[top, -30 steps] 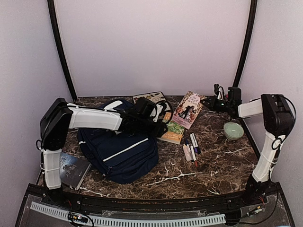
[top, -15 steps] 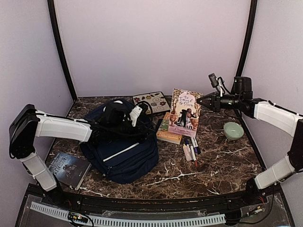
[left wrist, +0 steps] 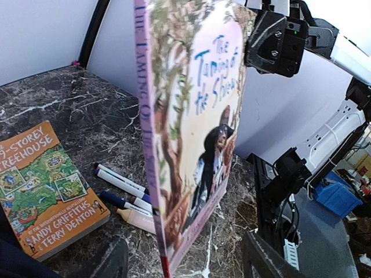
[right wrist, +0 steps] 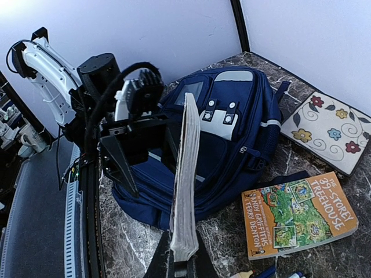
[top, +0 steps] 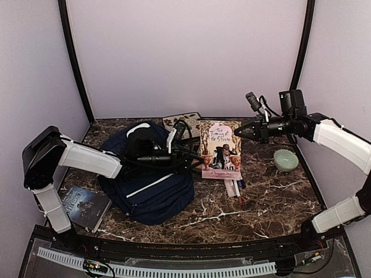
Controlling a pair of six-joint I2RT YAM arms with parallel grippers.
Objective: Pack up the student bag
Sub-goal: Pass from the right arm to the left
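Note:
The student bag (top: 152, 186), a navy backpack with a white stripe, lies left of centre; it also fills the middle of the right wrist view as the bag (right wrist: 237, 124). My right gripper (top: 242, 132) is shut on the right edge of a pink paperback, "The Taming of the Shrew" (top: 220, 149), which hangs upright above the table. The same grip shows at the right gripper (right wrist: 185, 265) on the book's page edge (right wrist: 185, 174). My left gripper (top: 193, 153) reaches over the bag and stands open, its fingers either side of the book's spine (left wrist: 152, 191) without touching it.
An orange paperback (left wrist: 43, 185) lies flat beside several pens (left wrist: 124, 194) under the hanging book. A flowered pad (top: 181, 120) lies at the back. A green bowl (top: 286, 160) sits right, and a dark book (top: 84, 207) lies at the front left.
The right gripper has raised the pink book upright and carried it left toward the bag. The left gripper drew back, then came forward until its open jaws straddle the book's spine.

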